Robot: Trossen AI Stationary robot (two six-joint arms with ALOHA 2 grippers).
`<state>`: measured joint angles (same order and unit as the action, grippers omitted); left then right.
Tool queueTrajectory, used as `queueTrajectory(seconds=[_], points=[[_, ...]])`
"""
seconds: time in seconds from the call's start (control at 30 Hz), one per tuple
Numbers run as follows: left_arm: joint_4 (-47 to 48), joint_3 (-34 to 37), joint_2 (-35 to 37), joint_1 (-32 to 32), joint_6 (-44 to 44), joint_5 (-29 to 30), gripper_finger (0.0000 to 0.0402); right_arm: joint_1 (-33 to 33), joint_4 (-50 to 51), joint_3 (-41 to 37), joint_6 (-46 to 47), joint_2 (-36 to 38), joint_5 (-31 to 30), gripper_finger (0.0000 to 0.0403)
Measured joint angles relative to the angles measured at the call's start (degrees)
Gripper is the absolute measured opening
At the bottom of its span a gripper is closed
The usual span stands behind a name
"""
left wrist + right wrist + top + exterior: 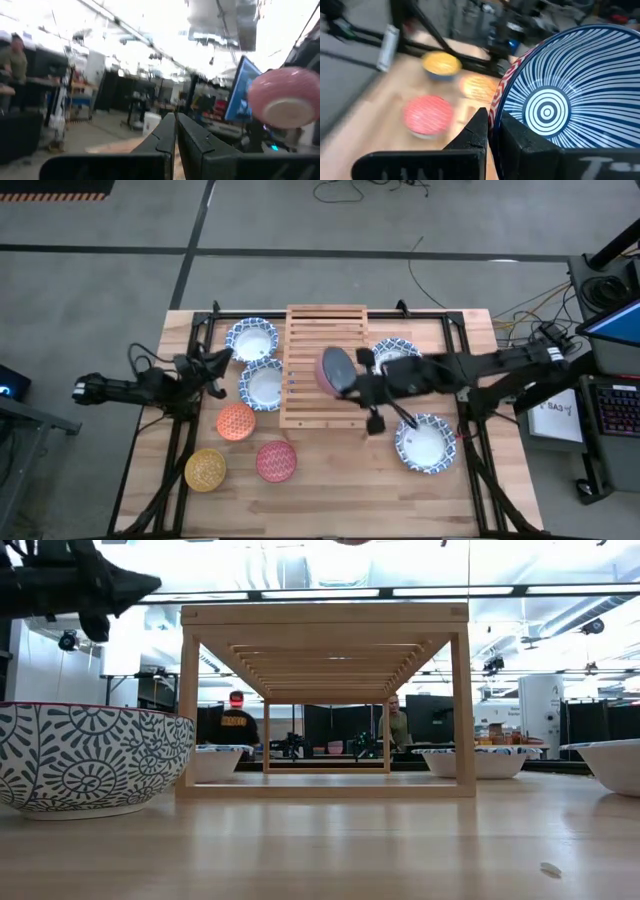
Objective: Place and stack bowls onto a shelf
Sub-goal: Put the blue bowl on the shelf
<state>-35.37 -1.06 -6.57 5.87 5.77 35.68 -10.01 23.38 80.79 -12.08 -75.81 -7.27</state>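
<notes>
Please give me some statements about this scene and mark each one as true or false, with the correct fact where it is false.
1. The right gripper holds a small bowl by its rim above the wooden shelf. True.
2. The left gripper also carries a bowl. False: its fingers are shut on nothing, at the table's left side.
3. The held bowl is tilted on its edge. True.
4. The yellow bowl already stands on the shelf. False: it sits on the table, beside the red bowl.
5. The orange bowl is stacked inside a wide bowl. False: it sits alone on the table.
</notes>
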Motion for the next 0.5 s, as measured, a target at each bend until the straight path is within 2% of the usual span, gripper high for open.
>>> queueTrajectory(seconds=[0.17,0.3,0.5], points=[[-4.5,0.0,0.2,0.0,6.7,2.2,0.0000,8.2,9.9,8.6,-4.0,-6.2,-0.4,0.0013],[-3.6,0.0,0.2,0.0,7.4,4.4,0.0000,12.7,19.9,14.4,-5.9,-11.2,-1.3,0.0013],[-2.6,0.0,0.2,0.0,7.9,4.4,0.0000,16.1,31.3,21.8,-10.2,-17.4,-10.3,0.0013]])
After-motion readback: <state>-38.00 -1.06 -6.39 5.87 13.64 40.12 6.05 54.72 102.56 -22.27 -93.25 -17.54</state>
